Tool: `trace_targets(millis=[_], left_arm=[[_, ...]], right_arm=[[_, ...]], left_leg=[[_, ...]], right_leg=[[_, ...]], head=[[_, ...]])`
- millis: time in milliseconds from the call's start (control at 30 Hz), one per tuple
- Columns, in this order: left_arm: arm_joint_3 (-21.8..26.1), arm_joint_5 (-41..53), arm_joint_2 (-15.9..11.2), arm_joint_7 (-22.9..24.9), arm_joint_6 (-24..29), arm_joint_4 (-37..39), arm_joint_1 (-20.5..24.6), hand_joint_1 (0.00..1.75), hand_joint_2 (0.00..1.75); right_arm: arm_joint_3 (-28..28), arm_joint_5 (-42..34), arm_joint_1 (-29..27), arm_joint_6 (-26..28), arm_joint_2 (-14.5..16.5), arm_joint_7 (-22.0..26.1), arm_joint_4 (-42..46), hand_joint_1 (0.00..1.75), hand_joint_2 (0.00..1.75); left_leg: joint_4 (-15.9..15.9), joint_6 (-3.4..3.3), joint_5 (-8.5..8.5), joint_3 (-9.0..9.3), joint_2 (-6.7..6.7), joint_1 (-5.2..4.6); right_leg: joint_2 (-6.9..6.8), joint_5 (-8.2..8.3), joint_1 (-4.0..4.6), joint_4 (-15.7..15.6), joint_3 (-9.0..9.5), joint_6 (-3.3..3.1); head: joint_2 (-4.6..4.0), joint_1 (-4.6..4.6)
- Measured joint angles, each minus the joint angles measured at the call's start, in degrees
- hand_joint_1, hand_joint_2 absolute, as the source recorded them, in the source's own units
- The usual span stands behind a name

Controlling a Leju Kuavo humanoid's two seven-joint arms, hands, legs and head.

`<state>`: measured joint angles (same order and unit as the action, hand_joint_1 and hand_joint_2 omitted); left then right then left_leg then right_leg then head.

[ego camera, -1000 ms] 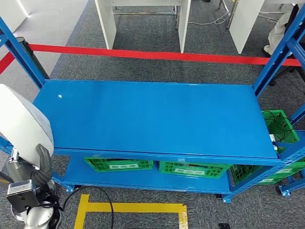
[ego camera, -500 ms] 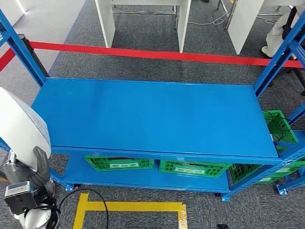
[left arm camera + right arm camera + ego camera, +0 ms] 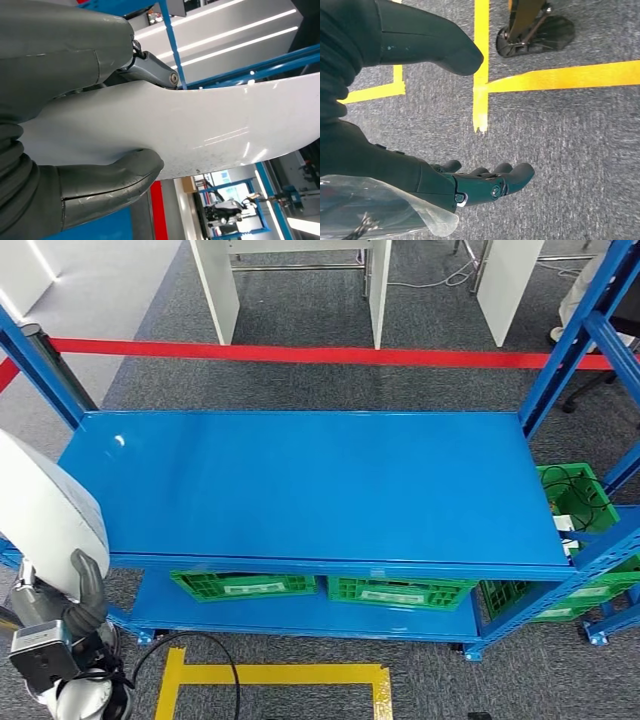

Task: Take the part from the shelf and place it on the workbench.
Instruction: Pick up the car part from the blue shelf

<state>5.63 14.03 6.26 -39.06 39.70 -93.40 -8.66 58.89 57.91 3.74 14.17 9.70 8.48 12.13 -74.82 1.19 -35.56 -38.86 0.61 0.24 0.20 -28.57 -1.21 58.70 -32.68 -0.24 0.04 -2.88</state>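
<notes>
Bright, even light; sharp frames

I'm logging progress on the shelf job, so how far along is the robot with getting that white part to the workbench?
Pickup looks done: the left hand grips the white part, thumb and fingers on opposite faces in the left wrist view. The blue shelf top beside it is bare. The right hand hangs open over grey carpet. Still left: carrying the part to the workbench and setting it down.
</notes>
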Motion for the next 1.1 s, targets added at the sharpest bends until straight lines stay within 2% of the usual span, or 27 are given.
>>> trace_targets(millis=[33, 100, 133, 167, 200, 300, 333, 367, 433, 467, 500, 533, 567, 633, 667, 700, 767, 833, 900, 967, 1000, 1033, 1067, 1100], left_arm=[[0.1, -0.1, 0.0, 0.0, 0.0, 0.1, 0.0, 1.75, 1.75], [0.3, -0.1, 0.1, 0.0, 0.1, 0.1, 0.0, 1.75, 1.75], [0.4, -0.1, 0.1, 0.0, 0.1, 0.2, 0.1, 1.75, 1.75], [0.4, -0.2, 0.2, 0.0, 0.1, 0.2, 0.1, 1.75, 1.75], [0.4, -0.2, 0.3, 0.0, 0.1, 0.2, 0.1, 1.75, 1.75], [0.5, -0.2, 0.4, 0.0, 0.2, 0.2, 0.1, 1.75, 1.75], [0.6, -0.2, 0.5, 0.0, 0.2, 0.2, 0.1, 1.75, 1.75], [0.6, -0.2, 0.6, 0.0, 0.2, 0.2, 0.2, 1.75, 1.75], [0.7, -0.2, 0.8, 0.0, 0.2, 0.3, 0.2, 1.75, 1.75], [0.7, -0.2, 0.9, 0.0, 0.2, 0.3, 0.1, 1.75, 1.75], [0.8, -0.2, 0.9, 0.0, 0.2, 0.3, 0.1, 1.75, 1.75], [0.8, -0.3, 1.0, 0.0, 0.2, 0.4, 0.1, 1.75, 1.75], [0.9, -0.4, 1.0, 0.0, 0.1, 0.4, 0.1, 1.75, 1.75], [1.0, -0.7, 1.1, 0.0, -0.1, 0.4, 0.1, 1.75, 1.75], [1.0, -0.8, 1.2, 0.0, -0.1, 0.4, 0.1, 1.75, 1.75], [1.1, -0.9, 1.2, 0.0, -0.1, 0.4, 0.2, 1.75, 1.75], [1.1, -1.0, 1.3, 0.0, -0.1, 0.4, 0.2, 1.75, 1.75], [1.3, -1.0, 1.3, 0.0, -0.1, 0.4, 0.2, 1.75, 1.75], [1.4, -1.0, 1.3, 0.0, -0.1, 0.5, 0.3, 1.75, 1.75], [1.4, -1.0, 1.4, 0.0, -0.1, 0.6, 0.3, 1.75, 1.75], [1.4, -0.9, 1.4, 0.0, -0.1, 0.7, 0.2, 1.75, 1.75], [1.4, -0.9, 1.4, 0.0, 0.0, 0.8, 0.2, 1.75, 1.75], [1.4, -0.7, 1.4, 0.0, 0.0, 0.8, 0.2, 1.75, 1.75], [1.4, -0.5, 1.4, 0.0, 0.1, 0.9, 0.3, 1.75, 1.75]], right_arm=[[0.0, 0.2, 0.0, 0.1, 0.0, -0.1, 0.0, 0.00, 1.75], [0.0, 0.4, 0.0, 0.3, 0.0, -0.3, 0.0, 0.00, 1.75], [0.0, 0.4, 0.0, 0.3, 0.0, -0.3, 0.0, 0.00, 1.75], [0.0, 0.4, 0.1, 0.3, 0.0, -0.3, 0.0, 0.00, 1.75], [0.0, 0.5, 0.1, 0.4, 0.0, -0.3, 0.0, 0.00, 1.75], [0.0, 0.5, 0.1, 0.4, 0.0, -0.3, 0.0, 0.00, 1.75], [0.0, 0.5, 0.1, 0.4, -0.1, -0.3, 0.0, 0.00, 1.75], [0.0, 0.5, 0.1, 0.4, -0.1, -0.3, 0.0, 0.00, 1.75], [0.0, 0.5, 0.1, 0.4, -0.1, -0.3, 0.0, 0.00, 1.75], [0.0, 0.5, 0.0, 0.4, -0.1, -0.3, 0.0, 0.00, 1.75], [0.0, 0.5, 0.0, 0.4, -0.1, -0.3, 0.0, 0.00, 1.75], [0.0, 0.5, 0.0, 0.5, -0.1, -0.4, 0.0, 0.00, 1.75], [0.0, 0.5, 0.0, 0.6, -0.1, -0.5, 0.0, 0.00, 1.75], [0.0, 0.6, 0.1, 0.9, -0.1, -0.6, 0.0, 0.00, 1.75], [0.0, 0.7, 0.1, 1.0, -0.1, -0.6, 0.0, 0.00, 1.75], [0.0, 0.8, 0.1, 1.1, -0.1, -0.7, 0.0, 0.00, 1.75], [0.0, 0.9, 0.0, 1.2, -0.1, -0.8, 0.0, 0.00, 1.75], [0.0, 1.0, 0.0, 1.2, -0.1, -0.9, 0.0, 0.00, 1.75], [0.0, 1.2, 0.1, 1.3, -0.1, -1.0, 0.0, 0.00, 1.75], [0.0, 1.4, 0.1, 1.3, -0.1, -1.2, 0.0, 0.00, 1.75], [0.0, 1.5, 0.1, 1.3, -0.1, -1.3, 0.0, 0.00, 1.75], [0.0, 1.6, 0.1, 1.3, -0.1, -1.3, 0.0, 0.00, 1.75], [0.0, 1.7, 0.1, 1.3, -0.1, -1.4, 0.0, 0.00, 1.75], [0.0, 1.8, 0.0, 1.2, 0.0, -1.5, 0.0, 0.00, 1.75]], left_leg=[[1.2, -0.01, 1.46, 0.45, -0.02, 0.11], [8.8, -0.23, 5.78, 3.83, -0.09, 0.22], [12.5, -0.40, 7.19, 5.49, -0.11, 0.16], [14.9, -0.59, 7.87, 6.53, -0.12, 0.07], [15.9, -0.79, 7.79, 6.86, -0.11, -0.04], [16.7, -1.77, 8.11, 6.79, -0.12, -0.05], [17.0, -2.19, 8.31, 6.88, -0.17, 0.03], [17.2, -2.53, 8.48, 6.95, -0.23, 0.12], [17.3, -2.89, 8.55, 6.85, -0.31, -0.01], [17.2, -2.95, 8.57, 6.81, -0.33, -0.12], [17.2, -2.98, 8.58, 6.81, -0.33, -0.21], [17.2, -2.98, 8.58, 6.83, -0.32, -0.27], [17.1, -2.96, 8.57, 6.87, -0.30, -0.30], [16.7, -2.77, 8.42, 6.77, -0.26, -0.45], [16.5, -2.57, 8.39, 6.59, -0.25, -0.55], [16.3, -2.32, 8.42, 6.39, -0.24, -0.63], [16.3, -1.77, 8.65, 6.17, -0.20, -0.65], [15.3, -1.17, 7.60, 5.81, -0.17, -0.55], [10.6, -0.50, 4.11, 4.02, -0.18, -0.28], [3.3, 0.05, 0.34, 1.46, -0.20, 0.10], [1.2, 0.23, -0.38, 0.93, -0.20, 0.26], [1.2, 0.34, 0.01, 1.37, -0.21, 0.39], [3.6, 0.36, 1.39, 2.90, -0.21, 0.50], [7.5, 0.32, 3.24, 5.25, -0.22, 0.58]], right_leg=[[0.01, -0.02, -0.01, 0.0, 0.10, 0.01], [0.05, -0.14, -0.02, 0.0, 0.39, 0.16], [0.09, -0.20, 0.06, 0.0, 0.45, 0.36], [0.10, -0.19, 0.15, 0.0, 0.40, 0.66], [0.09, -0.13, 0.21, -0.1, 0.30, 0.98], [-0.01, -0.29, 0.24, 0.1, 0.03, 2.03], [-0.03, -1.11, 0.26, 1.2, -0.51, 2.27], [-0.06, -2.55, 0.29, 3.6, -1.64, 2.43], [-0.06, -6.20, 0.31, 11.1, -5.16, 2.59], [-0.07, -7.40, 0.32, 14.5, -6.78, 2.64], [-0.07, -7.54, 0.33, 16.1, -7.57, 2.63], [-0.08, -6.50, 0.33, 15.4, -7.25, 2.55], [-0.08, -4.55, 0.34, 12.4, -5.84, 2.41], [-0.08, -1.00, 0.40, 4.1, -1.81, 2.01], [-0.06, -0.19, 0.45, 1.4, -0.45, 1.81], [-0.02, -0.01, 0.53, 0.1, 0.22, 1.67], [0.03, 0.08, 0.58, -0.1, 0.24, 1.29], [-0.10, 0.54, 0.34, -0.4, 0.17, 0.61], [-0.28, 0.96, 0.10, -0.6, -0.08, 0.02], [-0.38, 1.27, 0.09, -0.6, -0.55, -0.14], [-0.43, 1.45, 0.09, -0.6, -0.78, -0.13], [-0.45, 1.66, 0.07, -0.6, -1.00, -0.04], [-0.44, 1.86, 0.05, -0.6, -1.18, 0.08], [-0.43, 2.07, 0.00, -0.5, -1.32, 0.26]], head=[[0.00, -0.01], [0.00, 0.01], [0.00, 0.01], [0.00, 0.05], [0.00, 0.09], [0.00, 0.15], [0.00, 0.22], [0.00, 0.27], [0.00, 0.37], [0.00, 0.35], [0.00, 0.36], [0.00, 0.36], [0.00, 0.37], [0.00, 0.37], [0.00, 0.33], [0.00, 0.31], [0.00, 0.26], [0.00, 0.17], [0.00, -0.03], [0.00, -0.14], [0.00, -0.13], [0.00, -0.14], [0.00, -0.15], [0.00, -0.15]])
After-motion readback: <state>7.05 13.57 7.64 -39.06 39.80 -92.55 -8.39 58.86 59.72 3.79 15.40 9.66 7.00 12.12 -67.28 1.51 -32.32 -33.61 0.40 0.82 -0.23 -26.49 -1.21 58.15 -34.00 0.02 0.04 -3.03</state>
